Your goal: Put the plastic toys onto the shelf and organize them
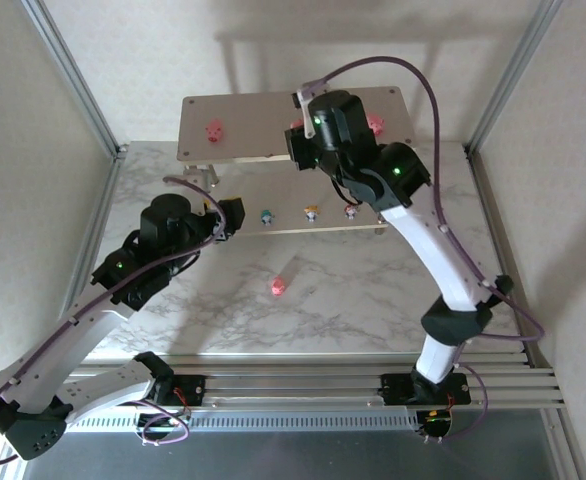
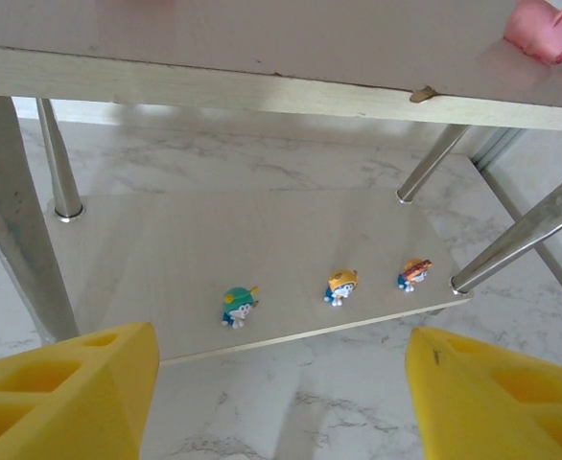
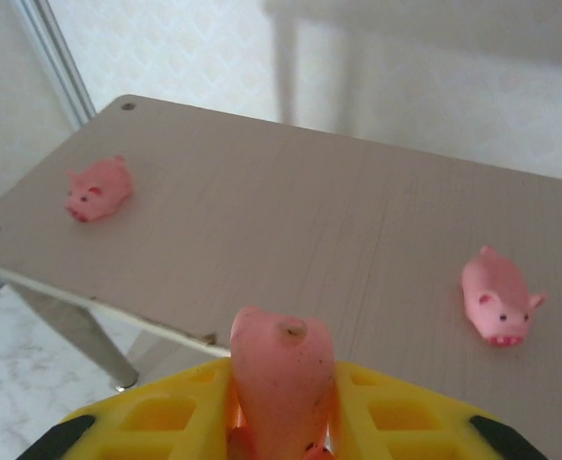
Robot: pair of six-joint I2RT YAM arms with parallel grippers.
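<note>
My left gripper (image 2: 281,345) stands open and empty, facing the shelf (image 2: 214,86) at its lower board; near that board's front edge I see a row of three, the teal figure (image 2: 238,305), the yellow figure (image 2: 341,286), the red figure (image 2: 413,273); a loose pig (image 1: 277,286) lies on the marble table (image 1: 373,300) in front of the shelf; my right gripper (image 3: 281,412) is clamped on a pink pig (image 3: 279,369) above the top board, between the left pig (image 3: 99,188) and the right pig (image 3: 497,297), both resting on that board.
</note>
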